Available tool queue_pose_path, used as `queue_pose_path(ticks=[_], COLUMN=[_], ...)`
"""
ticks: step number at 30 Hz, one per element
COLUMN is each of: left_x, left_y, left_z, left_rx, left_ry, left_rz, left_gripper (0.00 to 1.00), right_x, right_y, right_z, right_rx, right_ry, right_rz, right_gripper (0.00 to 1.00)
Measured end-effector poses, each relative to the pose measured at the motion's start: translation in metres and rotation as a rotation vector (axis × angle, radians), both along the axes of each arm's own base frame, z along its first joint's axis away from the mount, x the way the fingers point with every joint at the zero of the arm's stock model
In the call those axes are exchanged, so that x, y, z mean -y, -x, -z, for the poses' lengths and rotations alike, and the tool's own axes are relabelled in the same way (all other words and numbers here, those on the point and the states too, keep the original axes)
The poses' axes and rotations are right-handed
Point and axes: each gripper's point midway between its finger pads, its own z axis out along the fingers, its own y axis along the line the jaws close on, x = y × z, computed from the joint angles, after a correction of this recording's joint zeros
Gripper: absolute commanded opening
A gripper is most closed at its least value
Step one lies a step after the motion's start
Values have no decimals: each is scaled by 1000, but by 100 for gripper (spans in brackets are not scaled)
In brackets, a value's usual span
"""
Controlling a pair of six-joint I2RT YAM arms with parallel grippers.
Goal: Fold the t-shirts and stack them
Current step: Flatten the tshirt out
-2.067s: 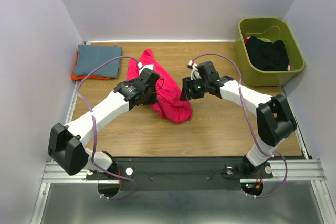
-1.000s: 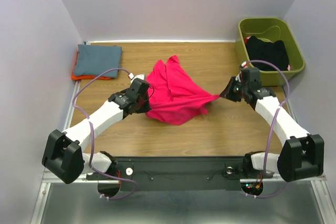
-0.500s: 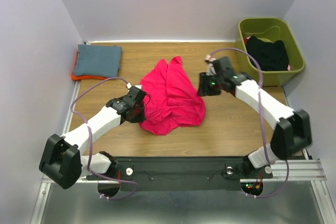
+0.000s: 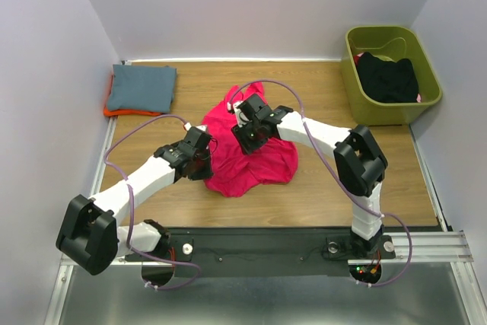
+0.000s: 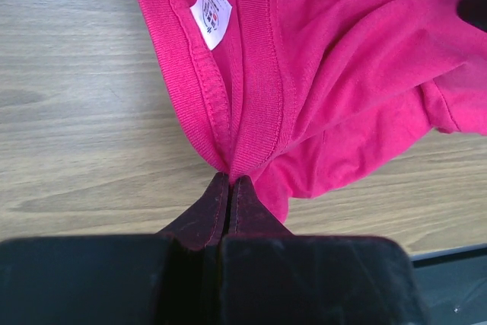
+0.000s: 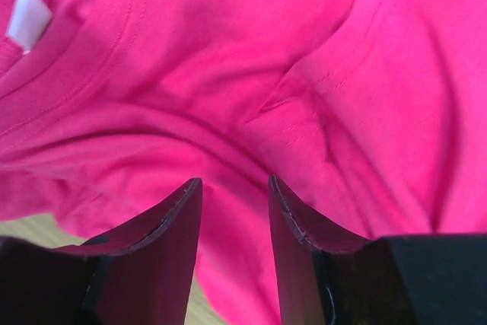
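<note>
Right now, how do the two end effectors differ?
The left end effector is shut, pinching the pink shirt at its collar; the right end effector is open, gripping nothing. Left sits at the shirt's left edge, right over its middle. Both are at the same shirt.

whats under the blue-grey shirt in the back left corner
An orange cloth lies under the folded blue-grey shirt; only a thin strip of it shows along the shirt's near edge. The rest is covered, so how it is folded cannot be told.

The right gripper (image 6: 234, 180), having released the magenta t-shirt (image 4: 270, 161) at its stretched corner, now hovers, jaws apart, above its middle.
</note>
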Motion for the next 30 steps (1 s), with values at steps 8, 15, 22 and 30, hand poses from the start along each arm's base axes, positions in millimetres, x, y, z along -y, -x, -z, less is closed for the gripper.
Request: queue_pose_path(ticks=[8,15,22,30], left_x=[2,4,5,5], left_y=[3,2,1,1], left_z=[3,2,2,2], left_rx=[-3,3,3,4], left_ry=[17,27,30,30], left_rz=[8,12,13,13], left_gripper=[0,0,0,0], right_x=[1,1,2,-1], right_y=[-21,-36,-34,-36], right_z=[2,18,42,42], right_rx=[104,124,90,93], right_ry=[84,138,172,170], right_rz=[-77,-103,-127,-143], right_gripper=[44,40,40,11])
